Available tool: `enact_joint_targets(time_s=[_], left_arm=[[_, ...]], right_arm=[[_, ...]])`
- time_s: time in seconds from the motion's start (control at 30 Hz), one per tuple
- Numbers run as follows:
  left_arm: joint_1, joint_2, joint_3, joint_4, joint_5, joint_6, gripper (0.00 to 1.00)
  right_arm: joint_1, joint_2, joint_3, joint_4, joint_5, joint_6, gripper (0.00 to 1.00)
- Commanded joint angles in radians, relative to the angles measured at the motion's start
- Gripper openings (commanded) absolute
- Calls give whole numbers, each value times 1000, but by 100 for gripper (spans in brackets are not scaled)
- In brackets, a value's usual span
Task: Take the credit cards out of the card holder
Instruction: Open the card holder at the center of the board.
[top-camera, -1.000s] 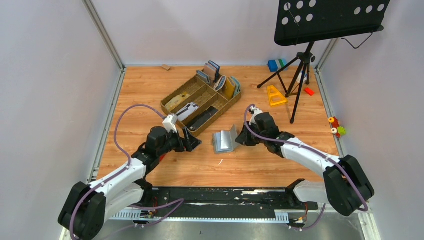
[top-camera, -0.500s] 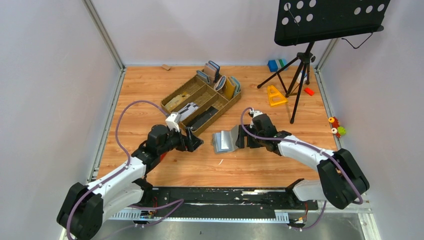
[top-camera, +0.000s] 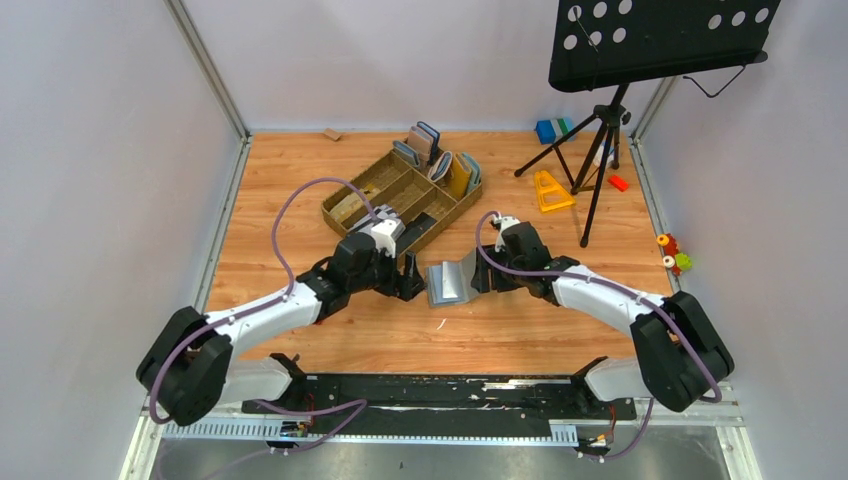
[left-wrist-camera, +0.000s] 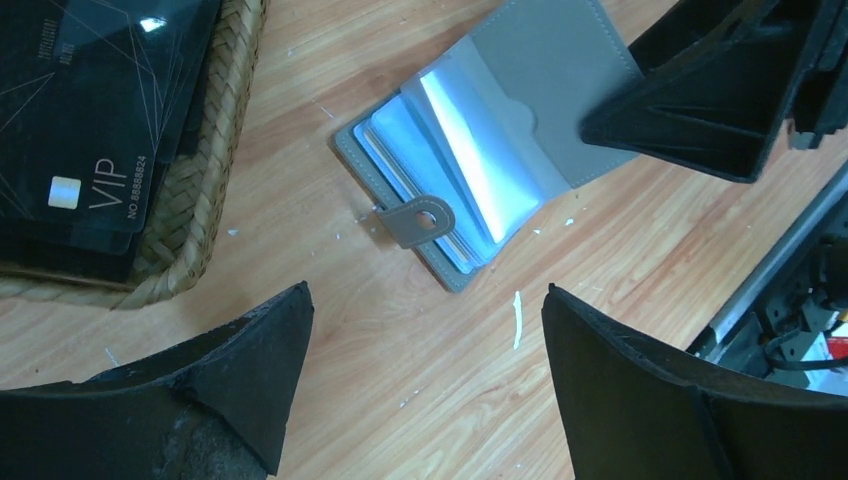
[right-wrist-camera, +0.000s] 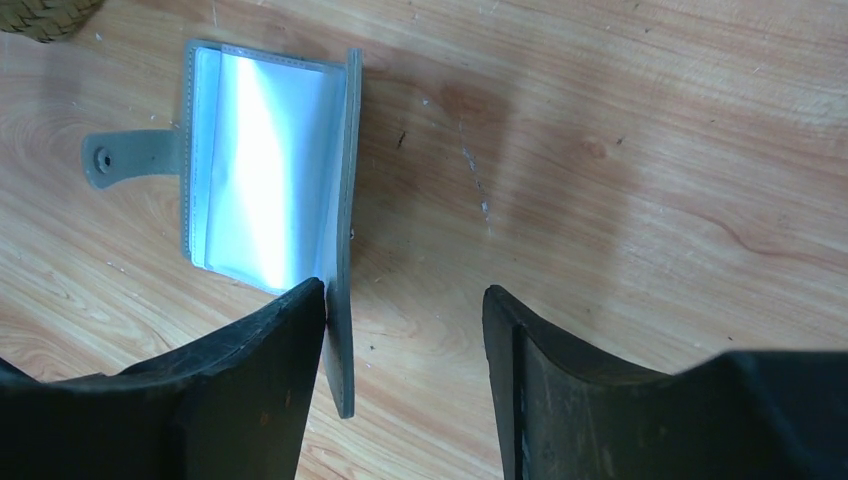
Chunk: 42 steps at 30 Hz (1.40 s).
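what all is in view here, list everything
card holder: one, grey, lying open mid-table
tray: one, brown woven, behind the card holder
black cards: a stack, black, in the tray
upright wallets: several, grey-blue and yellow, tray's far end
music stand: one, black, far right
triangular frame: one, yellow, by the stand's legs
block: one, blue, far edge
small toys: a few, red, yellow, green, right rim
table: one, wood
left pincer: one, black, open, left of the card holder
right pincer: one, black, open, at its raised cover
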Motion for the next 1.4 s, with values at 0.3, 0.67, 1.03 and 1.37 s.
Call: enact_joint_targets(time_s=[0.3, 0.67, 1.03, 1.37], left_arm=[[-63, 238, 208, -72, -123, 17, 88], [-63, 360, 252, -55, -131, -32, 62], [-63, 290, 178, -13, -110, -60, 16], [-61, 235, 99, 94, -63, -117, 6]], right_arm=[[-3, 18, 36, 40, -49, -13, 65], [103, 66, 163, -55, 99, -22, 92], [194, 198, 297, -137, 243, 13, 96], [236, 288, 334, -151, 269, 16, 98]])
